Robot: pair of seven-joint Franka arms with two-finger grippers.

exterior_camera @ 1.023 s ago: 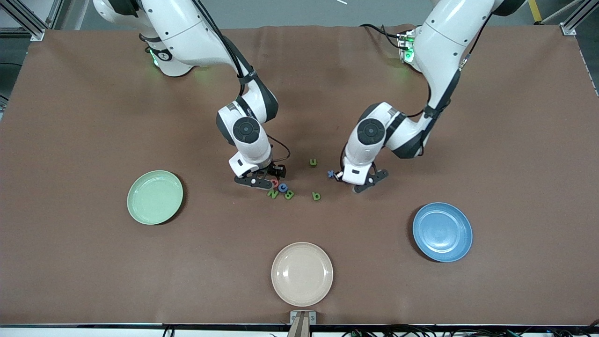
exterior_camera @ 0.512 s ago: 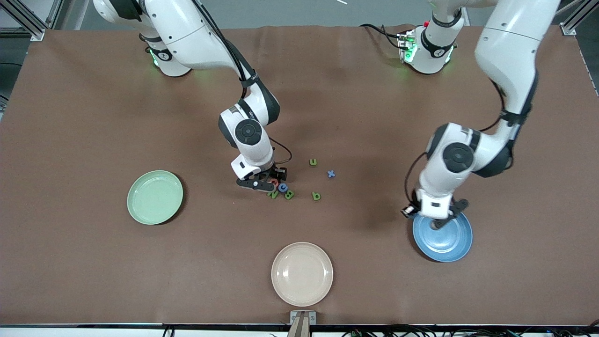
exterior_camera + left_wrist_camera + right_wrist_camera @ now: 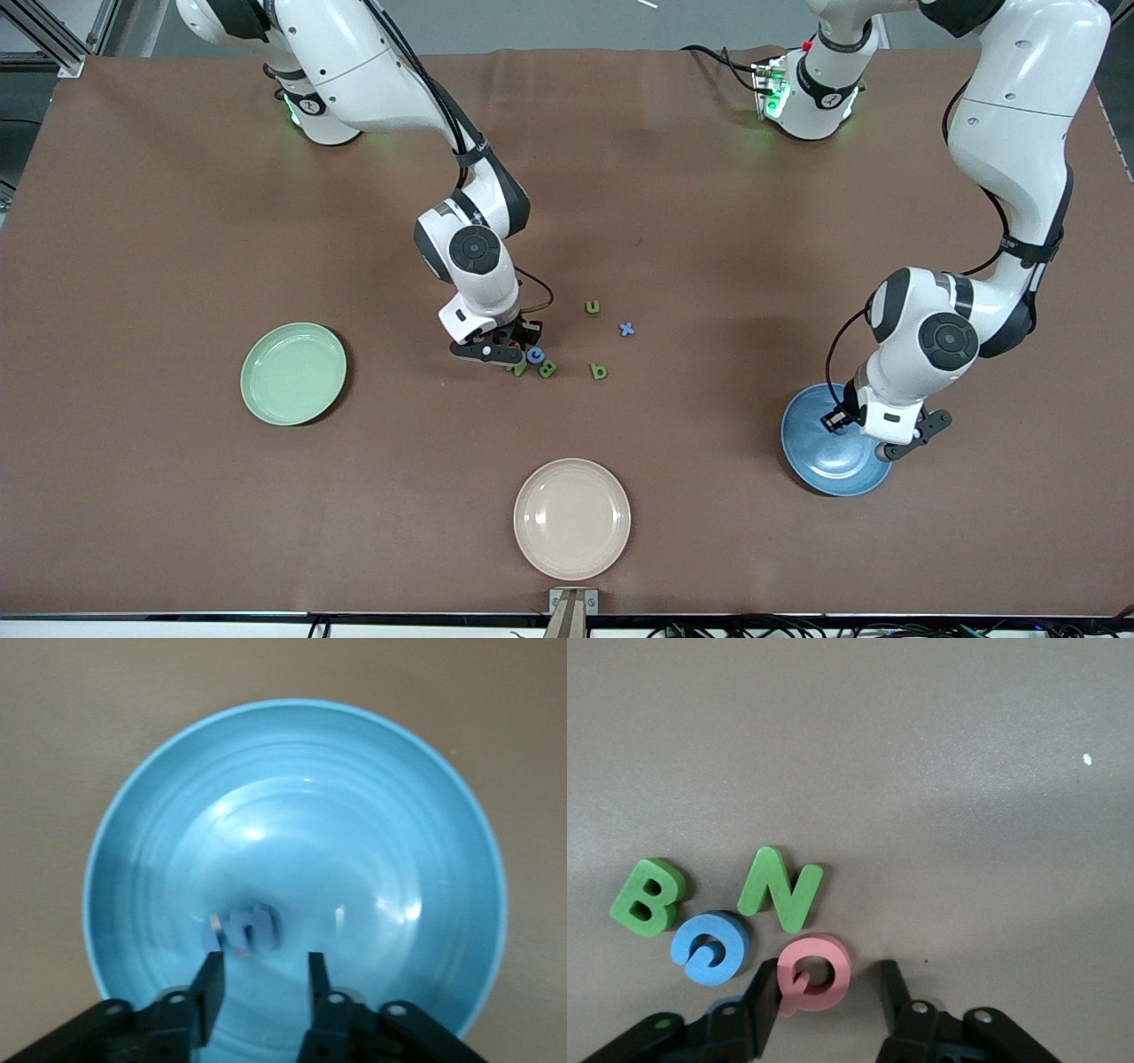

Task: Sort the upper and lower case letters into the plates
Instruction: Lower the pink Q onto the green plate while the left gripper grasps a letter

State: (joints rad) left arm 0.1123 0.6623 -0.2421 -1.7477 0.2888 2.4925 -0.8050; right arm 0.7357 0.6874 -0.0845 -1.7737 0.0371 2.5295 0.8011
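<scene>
My left gripper (image 3: 886,437) hangs open over the blue plate (image 3: 815,465). In the left wrist view its fingers (image 3: 211,985) are apart with nothing between them. A small blurred blue letter (image 3: 239,930) lies in the blue plate (image 3: 115,842). My right gripper (image 3: 496,349) is low at the letter cluster. It is open around a pink Q (image 3: 833,955), with one finger (image 3: 766,985) touching the Q and the other apart from it. Beside the Q lie a blue G (image 3: 709,946), a green N (image 3: 780,888) and a green B (image 3: 647,896). The mint green plate (image 3: 293,373) holds nothing.
A green b (image 3: 599,371), a green u (image 3: 593,307) and a blue x (image 3: 626,329) lie loose mid-table, toward the left arm's end from the cluster. A beige plate (image 3: 572,518) sits nearest the front camera, near the table edge.
The left arm swung from beside the blue x to over the blue plate and its fingers opened, leaving a small letter in the plate. The right gripper's fingers narrowed around the pink Q.
</scene>
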